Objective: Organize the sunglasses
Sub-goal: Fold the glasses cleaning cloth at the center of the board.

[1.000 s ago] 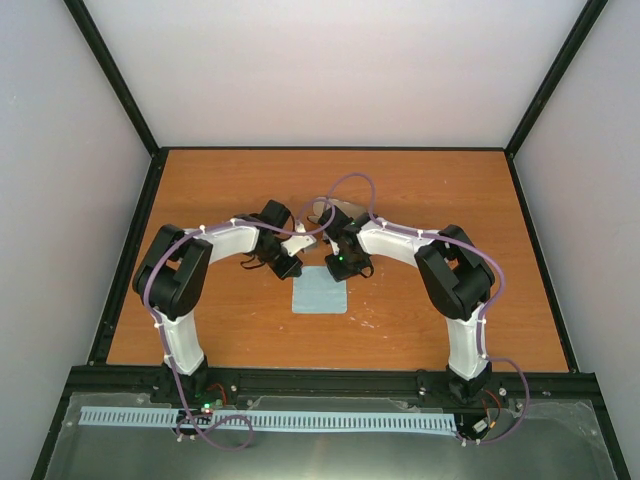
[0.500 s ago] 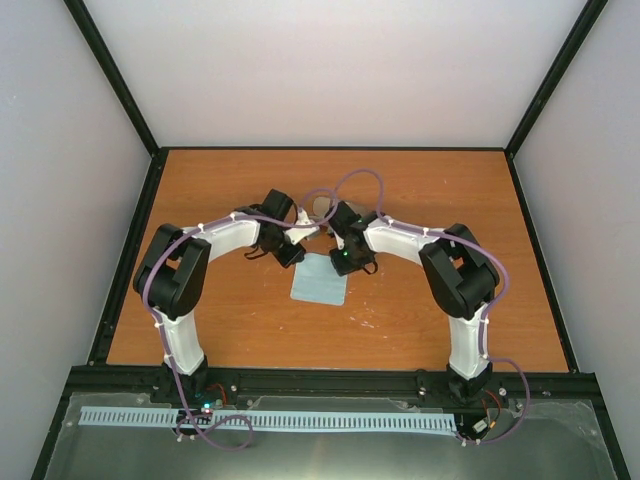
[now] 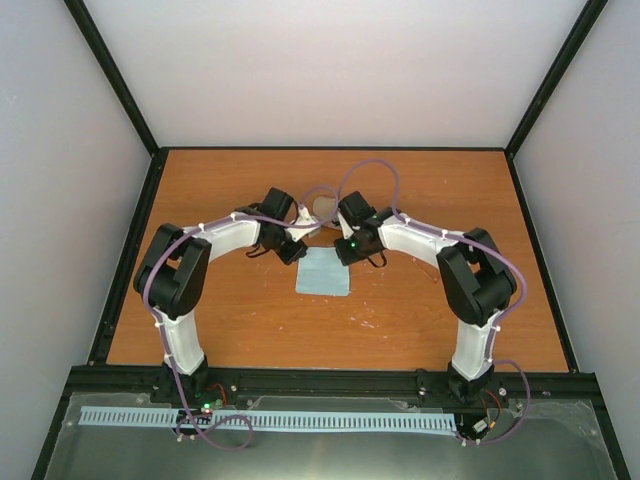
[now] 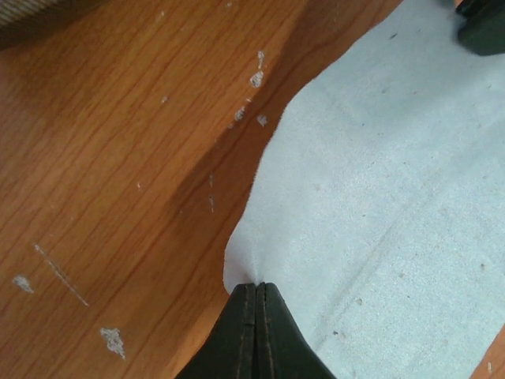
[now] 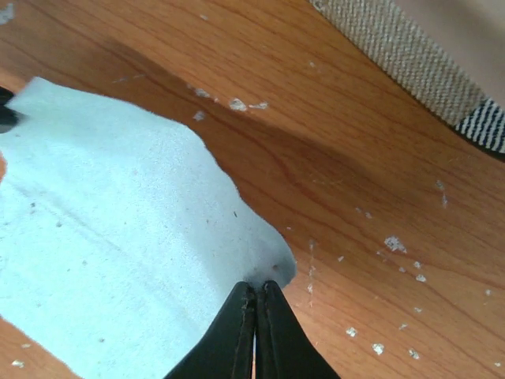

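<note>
Left claw [image 4: 256,288] and right claw [image 5: 256,286] each pinch a cloth [image 3: 325,272] corner. It's been dragged toward the worktop [image 3: 420,180] far edge, so probably just laying-out prep.

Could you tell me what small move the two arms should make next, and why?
Probably raise both together, evenly: the left gripper and right gripper are each shut on a corner of the cloth, so uneven lifting could tug it loose.

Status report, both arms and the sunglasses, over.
Left gripper, jaws shut on a cloth corner. Right gripper, jaws shut on another corner. Sunglasses not in sight. Case lies just past the cloth.
</note>
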{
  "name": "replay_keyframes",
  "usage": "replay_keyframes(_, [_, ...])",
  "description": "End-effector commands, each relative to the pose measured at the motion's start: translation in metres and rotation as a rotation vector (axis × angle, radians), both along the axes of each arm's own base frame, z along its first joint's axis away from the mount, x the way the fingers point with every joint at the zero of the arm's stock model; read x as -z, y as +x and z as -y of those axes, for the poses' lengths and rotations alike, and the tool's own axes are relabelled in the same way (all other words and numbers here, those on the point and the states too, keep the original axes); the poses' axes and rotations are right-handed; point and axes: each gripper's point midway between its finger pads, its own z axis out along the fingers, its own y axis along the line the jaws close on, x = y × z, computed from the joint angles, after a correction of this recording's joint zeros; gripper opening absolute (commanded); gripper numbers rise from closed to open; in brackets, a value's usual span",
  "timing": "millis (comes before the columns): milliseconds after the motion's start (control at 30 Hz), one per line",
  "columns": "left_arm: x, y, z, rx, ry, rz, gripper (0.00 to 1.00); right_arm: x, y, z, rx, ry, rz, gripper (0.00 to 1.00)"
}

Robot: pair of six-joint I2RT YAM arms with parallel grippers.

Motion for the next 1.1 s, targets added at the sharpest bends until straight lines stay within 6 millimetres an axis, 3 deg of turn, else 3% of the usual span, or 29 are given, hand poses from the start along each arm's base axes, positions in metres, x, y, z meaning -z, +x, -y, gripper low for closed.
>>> replay_keyframes(0, [-0.023, 0.003, 0.008, 0.029, -0.049, 0.078, 0.0, -0.014, -0.004, -0.007, -0.036, 0.062, 0.037, 0.03])
replay_keyframes(233, [-0.031, -0.002, 0.01, 0.035, -0.082, 0.091, 0.01, -0.015, -0.011, -0.005, -0.049, 0.072, 0.034, 0.03])
replay_keyframes(533, [-0.013, -0.02, 0.002, 0.067, -0.067, 0.087, 0.0, -0.013, -0.019, -0.004, -0.057, 0.092, 0.033, 0.03])
replay_keyframes(1067, [-0.011, -0.03, 0.0, 0.067, -0.091, 0.09, 0.01, 0.001, -0.044, -0.007, -0.085, 0.113, -0.012, 0.03])
